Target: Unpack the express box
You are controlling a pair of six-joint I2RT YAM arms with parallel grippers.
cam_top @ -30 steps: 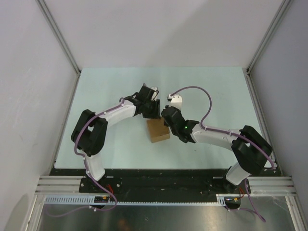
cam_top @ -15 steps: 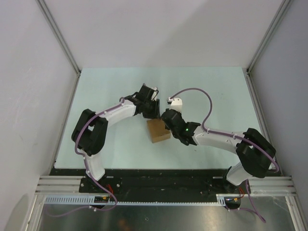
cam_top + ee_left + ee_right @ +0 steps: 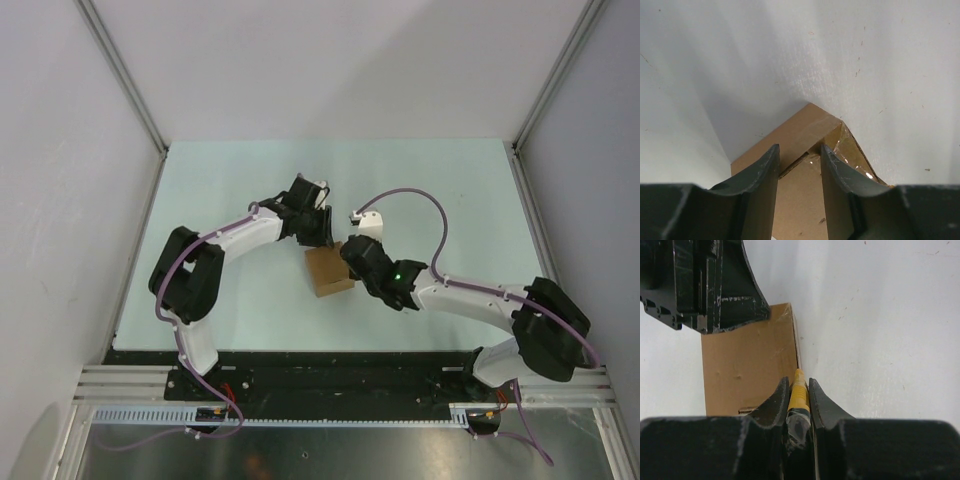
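- A small brown cardboard box sits on a pale green surface, about midway between the left and right edges and somewhat nearer the near edge than the far one.
- Both arms reach inward and meet over the box, the left from the far-left side and the right from the right side.
- The left gripper is at the box's far edge. In the left wrist view its two dark fingers stand partly apart over the box top, with a flap seam and shiny clear tape between and beside them. The box's far edge is clamped between them.
- The right gripper is at the box's right side. In the right wrist view the right gripper is closed narrowly on a slim yellow cutter.
- The cutter's tip points forward and lies along the right edge of the box top, touching or almost touching it.
- The left gripper's dark body shows at the far-left corner of the box in the right wrist view.
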